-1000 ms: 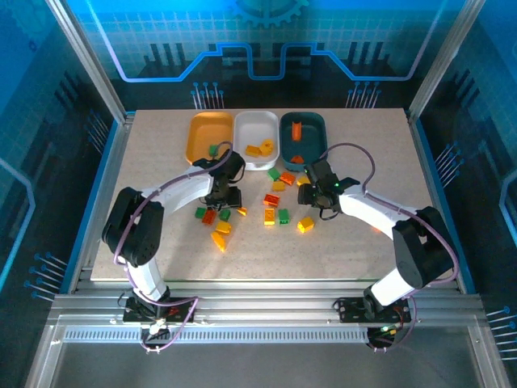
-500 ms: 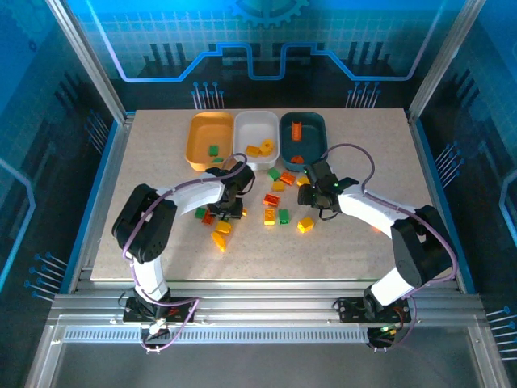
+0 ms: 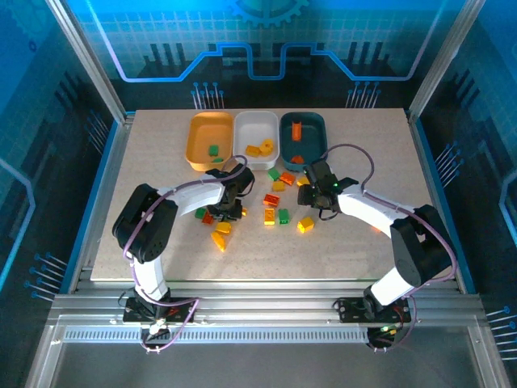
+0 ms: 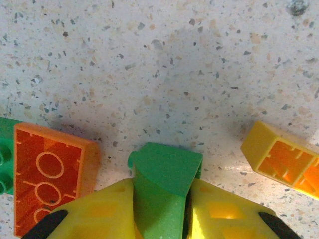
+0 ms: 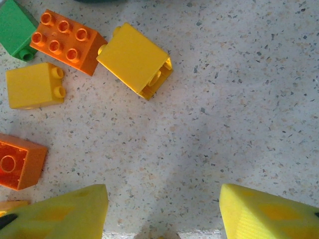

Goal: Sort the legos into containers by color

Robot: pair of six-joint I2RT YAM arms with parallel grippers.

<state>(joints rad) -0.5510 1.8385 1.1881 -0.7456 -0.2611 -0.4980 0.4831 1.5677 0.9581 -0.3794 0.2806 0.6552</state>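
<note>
In the left wrist view my left gripper (image 4: 162,211) is shut on a green lego (image 4: 167,174), low over the table. From above, that gripper (image 3: 229,208) sits among loose legos left of centre. My right gripper (image 3: 312,202) (image 5: 164,209) is open over bare table with nothing between its fingers. The three containers stand in a row at the back: an orange tray (image 3: 206,129) holding two green legos (image 3: 214,149), a white tray (image 3: 254,125) holding yellow legos (image 3: 259,149), and a dark teal tray (image 3: 312,133) holding orange legos (image 3: 297,129).
Loose legos lie in mid-table: an orange one (image 4: 50,174) and a yellow one (image 4: 281,159) beside the left gripper. A yellow one (image 5: 134,59), an orange one (image 5: 67,40), a green one (image 5: 17,27) and another yellow one (image 5: 35,84) lie beyond the right gripper.
My left gripper has moved down among the loose legos and shut on the green lego. The right arm has not moved.
</note>
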